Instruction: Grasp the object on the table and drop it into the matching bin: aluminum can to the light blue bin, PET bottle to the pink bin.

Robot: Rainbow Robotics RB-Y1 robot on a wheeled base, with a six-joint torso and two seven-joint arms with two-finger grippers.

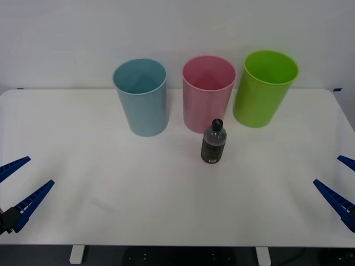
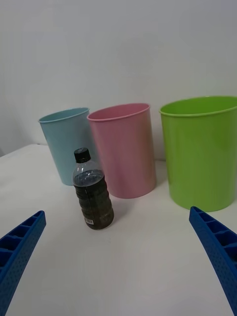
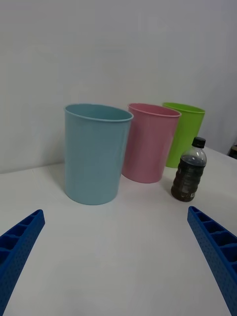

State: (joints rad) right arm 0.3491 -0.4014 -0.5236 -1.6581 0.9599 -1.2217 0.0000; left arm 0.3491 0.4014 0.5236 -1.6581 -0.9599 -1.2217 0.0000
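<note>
White table point(image 1: 83, 221) laid out for sorting, nothing yet grasped

PET bottle point(image 1: 213, 142) is found upright just in front of the pink bin point(image 1: 208, 93), light blue bin point(image 1: 141, 96) beside it; left end effector point(image 1: 19, 185) and right end effector point(image 1: 344, 185) are held spread open at the near edges, presumably awaiting approach
</note>
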